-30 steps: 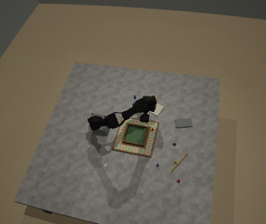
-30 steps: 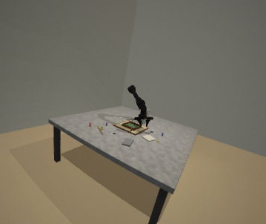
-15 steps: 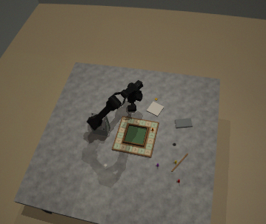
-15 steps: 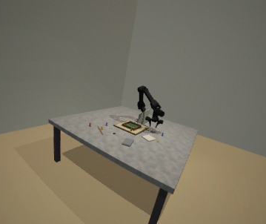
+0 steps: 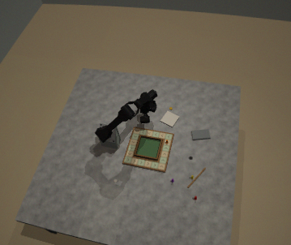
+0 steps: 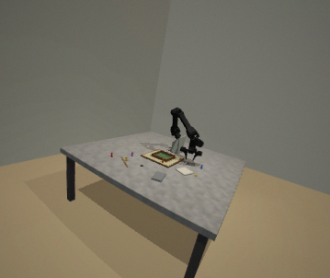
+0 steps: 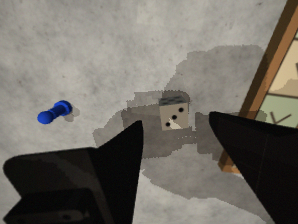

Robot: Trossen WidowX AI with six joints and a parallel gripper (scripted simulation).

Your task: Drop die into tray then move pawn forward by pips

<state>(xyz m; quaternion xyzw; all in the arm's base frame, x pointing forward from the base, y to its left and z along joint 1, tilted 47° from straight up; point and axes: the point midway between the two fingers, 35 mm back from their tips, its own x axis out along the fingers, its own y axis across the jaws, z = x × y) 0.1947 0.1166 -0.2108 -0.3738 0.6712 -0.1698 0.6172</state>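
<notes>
One die [image 7: 174, 115] sits on the table beneath the gripper [image 7: 176, 145], fingers apart, holding nothing.

Board frame [image 7: 260, 80] close beside die [image 7: 175, 114].

no words, brands or numerals readable anywhere. only signs: die [image 7: 174, 114] on the table shows black pips, several on one face and about three on the face toward the wrist camera, partly under a white glare patch. board [image 7: 278, 85] squares at right carry dark chevron arrow marks, one plainly seen; from the top view they are too small to read.
</notes>
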